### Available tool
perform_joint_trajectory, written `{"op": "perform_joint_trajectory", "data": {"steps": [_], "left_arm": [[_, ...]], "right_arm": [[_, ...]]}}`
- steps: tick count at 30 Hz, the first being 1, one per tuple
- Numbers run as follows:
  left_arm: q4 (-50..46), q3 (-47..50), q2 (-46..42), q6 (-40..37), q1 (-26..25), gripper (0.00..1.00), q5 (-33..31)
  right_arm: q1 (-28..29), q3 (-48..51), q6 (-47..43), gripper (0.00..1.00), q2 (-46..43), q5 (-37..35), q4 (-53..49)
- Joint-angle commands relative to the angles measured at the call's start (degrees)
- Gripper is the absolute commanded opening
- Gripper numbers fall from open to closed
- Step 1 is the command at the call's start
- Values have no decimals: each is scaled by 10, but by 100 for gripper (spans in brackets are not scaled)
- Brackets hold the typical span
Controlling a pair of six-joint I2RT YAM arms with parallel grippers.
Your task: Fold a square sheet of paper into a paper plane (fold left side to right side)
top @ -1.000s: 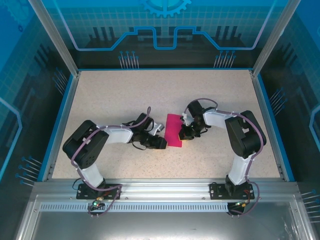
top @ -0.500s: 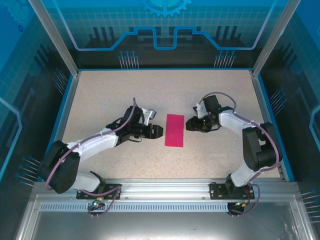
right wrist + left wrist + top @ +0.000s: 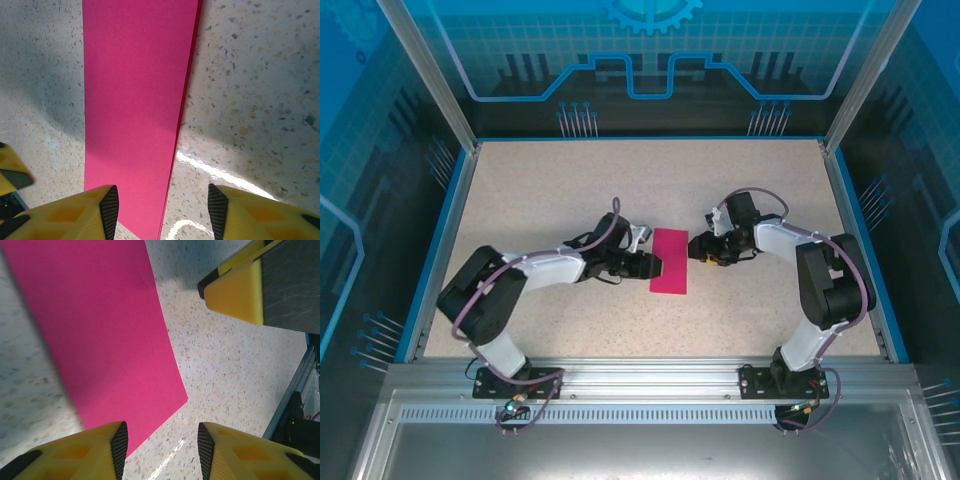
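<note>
The square sheet of paper (image 3: 669, 261) lies flat on the table as a narrow magenta rectangle, folded in half with two layered edges along its right side (image 3: 186, 95). It is a rectangle, not a pointed paper plane. My left gripper (image 3: 654, 266) sits low at the paper's left edge, open, and the paper's near corner (image 3: 95, 330) reaches just inside its left finger (image 3: 119, 445). My right gripper (image 3: 696, 248) stands open at the paper's upper right edge. In the right wrist view the paper (image 3: 135, 100) runs away from between the open fingers (image 3: 110, 207), with nothing gripped.
The speckled table (image 3: 550, 190) is bounded by blue rails and an aluminium frame (image 3: 640, 375) at the near edge. One finger of the right gripper (image 3: 240, 287) shows close by in the left wrist view. Both arms meet at the table's middle.
The right gripper has let go of the paper, opened and backed off to its right edge. The left arm swung out and came back to the left edge. The paper now lies straight.
</note>
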State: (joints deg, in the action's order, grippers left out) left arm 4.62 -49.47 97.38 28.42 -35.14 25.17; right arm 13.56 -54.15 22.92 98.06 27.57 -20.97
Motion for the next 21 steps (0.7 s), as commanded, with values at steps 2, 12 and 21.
{"op": "perform_joint_trajectory", "data": {"steps": [2,12,21], "left_arm": [[-14,-33,37,-5,-9,44,16],[-50,-17,58,-15,-11,43,-22],[-45,11,48,-13,-11,42,-31]], "right_arm": [[2,12,-1,55,-4,4,-11],[5,7,-8,56,10,25,-28],[26,-4,19,55,33,33,-36]]}}
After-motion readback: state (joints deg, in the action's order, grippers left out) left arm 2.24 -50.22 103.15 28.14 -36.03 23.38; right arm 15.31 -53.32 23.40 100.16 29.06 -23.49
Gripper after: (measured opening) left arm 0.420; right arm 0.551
